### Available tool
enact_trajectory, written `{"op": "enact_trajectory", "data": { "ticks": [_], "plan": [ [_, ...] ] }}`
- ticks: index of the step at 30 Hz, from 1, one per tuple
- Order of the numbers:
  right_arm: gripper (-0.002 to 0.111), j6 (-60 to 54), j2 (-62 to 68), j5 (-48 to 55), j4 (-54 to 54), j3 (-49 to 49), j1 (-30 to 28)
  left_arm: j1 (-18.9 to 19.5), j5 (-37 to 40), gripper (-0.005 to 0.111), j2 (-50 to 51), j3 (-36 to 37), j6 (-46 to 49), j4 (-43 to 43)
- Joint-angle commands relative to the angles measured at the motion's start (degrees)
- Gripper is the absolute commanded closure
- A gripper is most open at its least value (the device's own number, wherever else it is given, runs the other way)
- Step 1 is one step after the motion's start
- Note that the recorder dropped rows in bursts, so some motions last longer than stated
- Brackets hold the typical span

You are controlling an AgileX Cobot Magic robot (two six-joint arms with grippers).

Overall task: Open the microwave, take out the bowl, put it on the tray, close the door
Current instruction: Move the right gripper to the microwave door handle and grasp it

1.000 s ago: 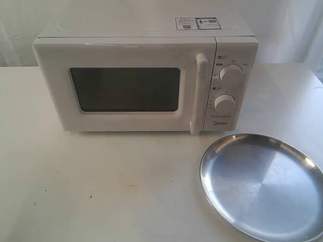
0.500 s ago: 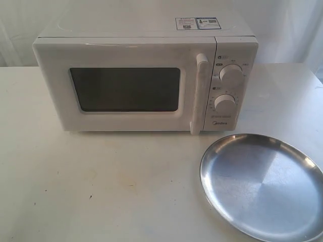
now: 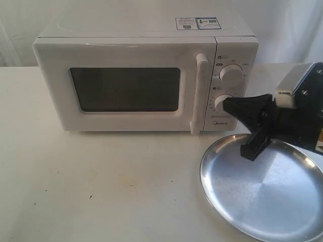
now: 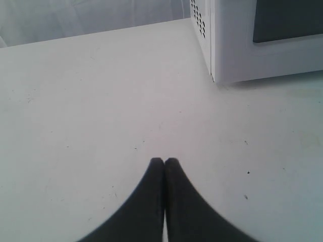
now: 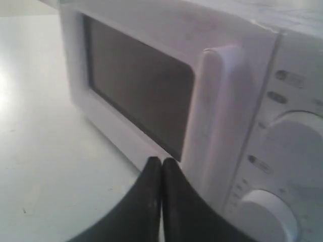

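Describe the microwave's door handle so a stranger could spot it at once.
Find the boxy white microwave standing on the white table. On its door, just right of the dark window in the exterior view, runs the handle. It is a tall, white vertical bar, unlike the two round knobs on the panel beside it.

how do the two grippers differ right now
The right gripper points at the microwave front, close to the door handle. The left gripper faces bare table, with a microwave corner farther ahead. The right gripper shows in the exterior view, by the far rim of the tray, but the left gripper does not. Both are shut and hold nothing.
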Motion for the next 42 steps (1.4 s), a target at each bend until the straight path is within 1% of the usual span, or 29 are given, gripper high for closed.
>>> {"op": "enact_trajectory", "data": {
  "ticks": [1, 5, 10, 11, 12, 13, 14, 16, 17, 21, 24, 28, 30, 35, 38, 42],
  "plan": [
    [0.108, -7.8, 12.3, -12.3, -0.8, -3.5, -0.3, 0.0, -0.1, 0.107, -0.1, 0.2, -0.3, -0.2],
    [0.108, -8.4, 19.9, -12.3, -3.5, -7.6, -0.3, 0.0, -0.1, 0.107, -0.1, 0.2, -0.3, -0.2],
    [0.107, -8.2, 24.2, -12.3, -1.4, -12.6, -0.3, 0.0, -0.1, 0.107, -0.1, 0.2, -0.3, -0.2],
    [0.103, -8.1, 24.2, -12.0, -2.5, -13.1, -0.3, 0.0, -0.1, 0.107, -0.1, 0.2, -0.3, -0.2],
    [0.095, -6.4, 24.2, -11.9, -4.3, -13.9, -0.3, 0.0, -0.1, 0.107, -0.1, 0.2, -0.3, -0.2],
    [0.089, -5.3, 24.2, -11.0, -4.6, -14.4, -0.3, 0.0, -0.1, 0.107, -0.1, 0.2, -0.3, -0.2],
    [0.078, -4.4, 24.2, -9.5, -4.6, -15.2, -0.3, 0.0, -0.1, 0.107, -0.1, 0.2, -0.3, -0.2],
    [0.065, -3.7, 24.2, -9.2, -4.3, -15.9, -0.3, 0.0, -0.1, 0.107, -0.1, 0.2, -0.3, -0.2],
    [0.064, -3.7, 24.2, -9.2, -4.0, -16.3, -0.3, 0.0, -0.1, 0.107, -0.1, 0.2, -0.3, -0.2],
    [0.064, -2.1, 24.2, -6.8, -2.5, -18.3, -0.3, 0.0, -0.1, 0.107, -0.1, 0.2, -0.3, -0.2],
    [0.064, 1.1, 24.5, -3.1, -3.6, -20.3, 1.5, 0.0, -0.1, 0.107, -0.1, 0.2, -0.3, -0.2],
    [0.065, 1.2, 27.3, -2.3, -5.6, -22.8, 4.2, 0.0, -0.1, 0.107, -0.1, 0.2, -0.3, -0.2],
    [0.069, 1.2, 27.6, -2.4, -5.5, -22.9, 4.7, 0.0, -0.1, 0.107, -0.1, 0.2, -0.3, -0.2],
    [0.086, 2.2, 27.6, -4.1, -6.0, -22.9, 4.7, 0.0, -0.1, 0.107, -0.1, 0.2, -0.3, -0.2],
    [0.087, 3.4, 27.6, -5.5, -9.0, -22.9, 4.8, 0.0, -0.1, 0.107, -0.1, 0.2, -0.3, -0.2],
    [0.086, 4.8, 27.6, -6.7, -10.3, -22.9, 4.8, 0.0, -0.1, 0.107, -0.1, 0.2, -0.3, -0.2]
  ]
}}
